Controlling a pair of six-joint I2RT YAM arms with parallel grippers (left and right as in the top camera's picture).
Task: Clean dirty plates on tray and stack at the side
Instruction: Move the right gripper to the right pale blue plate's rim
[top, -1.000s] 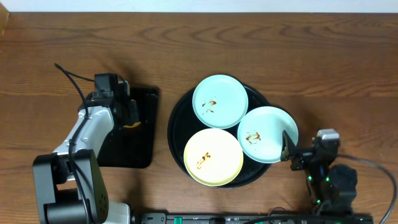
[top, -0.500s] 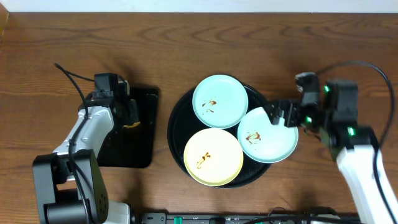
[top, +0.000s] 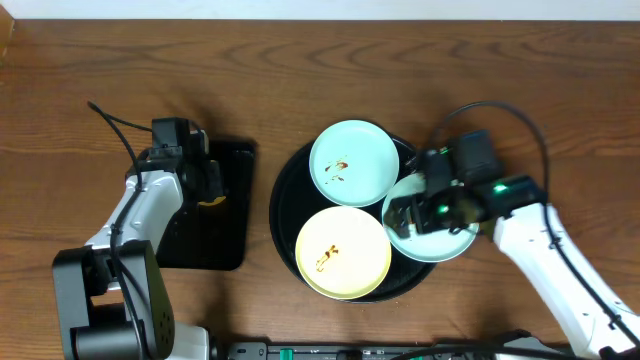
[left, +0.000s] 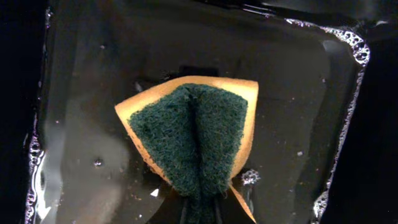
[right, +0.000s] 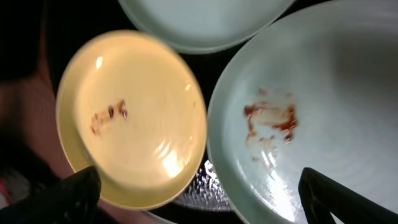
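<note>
Three small plates sit on the round black tray (top: 284, 205) at centre frame: the upper pale blue plate (top: 354, 162), the pale yellow plate (top: 343, 252) below it, and the right pale blue plate (top: 442, 248), which overhangs the tray's right rim. Each has a brown-red smear.

A second ago my right arm was folded at the lower right. Now the right claw (top: 410, 212) hangs over the right plate, spread wide and holding nothing. The left arm has not moved. The left claw (top: 208, 192) is clamped on a folded sponge (left: 193, 137) over the wet rectangular black tray (top: 225, 240) on the bench (top: 300, 70).

From overhead the right claw hides that plate's smear. In the right wrist view the yellow plate is blurred and the upper plate is cut off.
</note>
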